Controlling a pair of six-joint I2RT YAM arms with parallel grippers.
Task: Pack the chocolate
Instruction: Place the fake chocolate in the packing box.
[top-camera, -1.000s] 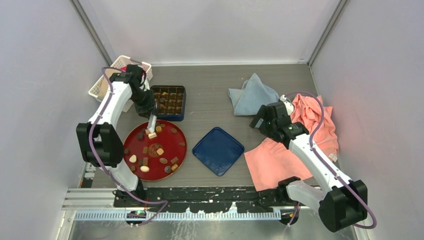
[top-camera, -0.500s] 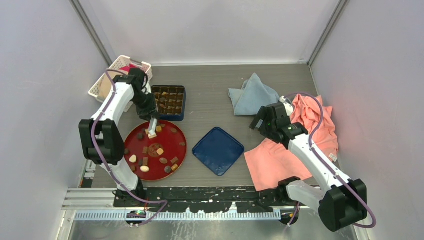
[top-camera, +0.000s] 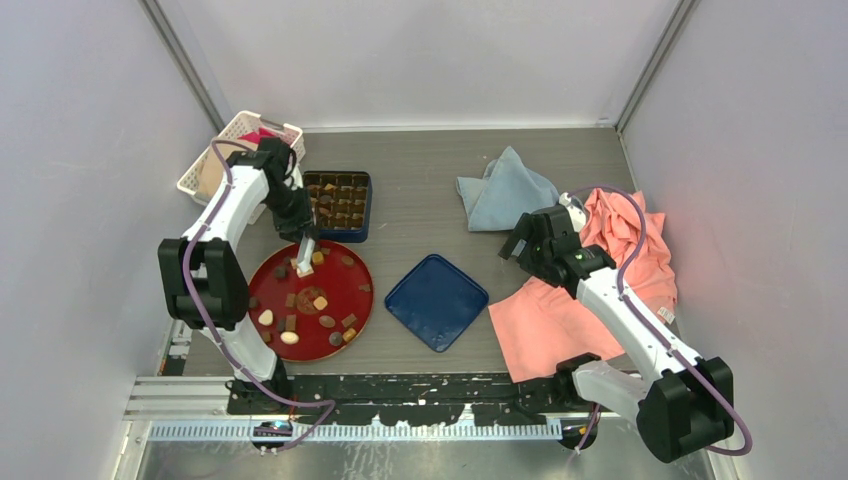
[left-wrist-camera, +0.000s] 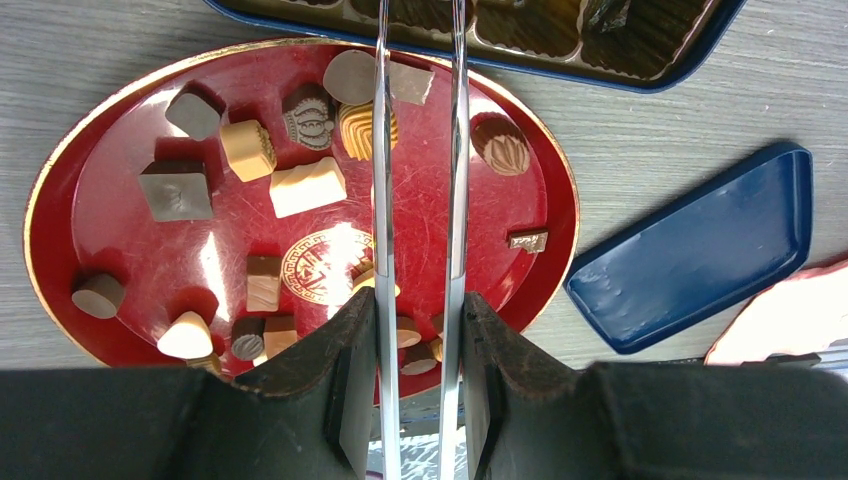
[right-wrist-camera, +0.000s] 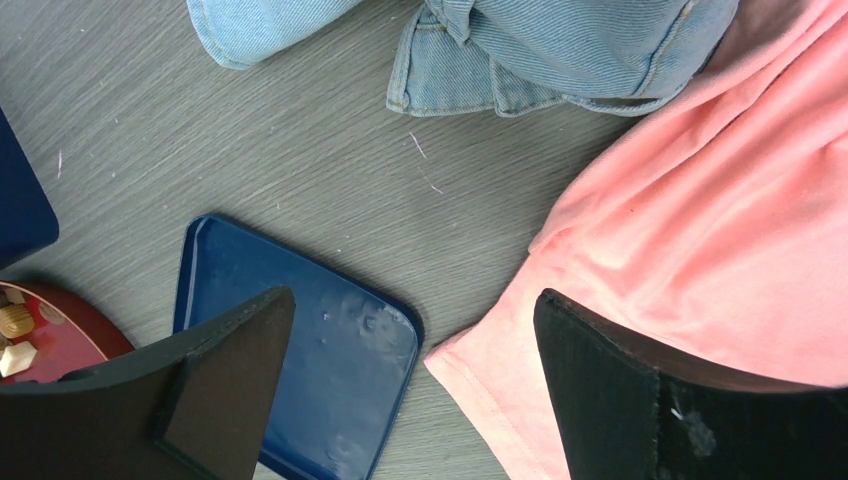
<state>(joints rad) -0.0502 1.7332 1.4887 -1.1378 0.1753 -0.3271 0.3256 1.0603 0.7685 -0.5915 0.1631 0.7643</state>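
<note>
From above, the chocolate (top-camera: 320, 302) lies scattered over a round red plate (top-camera: 345, 285) at the left of the table: small dark brown, tan and cream pieces. A few more brown pieces lie in the mostly empty compartments of a dark blue box (top-camera: 336, 238) just behind the plate. The left gripper (top-camera: 297, 228) stands over the plate's far edge, holding metal tongs (top-camera: 306, 252) that point down at it. I cannot tell if their tips carry a piece.

The left wrist view shows the chocolate (left-wrist-camera: 307, 187) close up: squares, rounds, a ribbed oval, one stamped with a crown. A tiny dark bar and the plate's (left-wrist-camera: 110, 220) gold centre emblem bear marks too small to read. The left gripper (left-wrist-camera: 418, 390) pinches the tongs (left-wrist-camera: 381, 150) between its fingers (left-wrist-camera: 355, 390), the two arms nearly parallel.

In the right wrist view, the right gripper (right-wrist-camera: 415, 300) hangs with its jaws spread wide, holding nothing, above the blue lid (right-wrist-camera: 330, 330) and near a pink shirt (right-wrist-camera: 700, 250). Two tan pieces show at the left edge.
</note>
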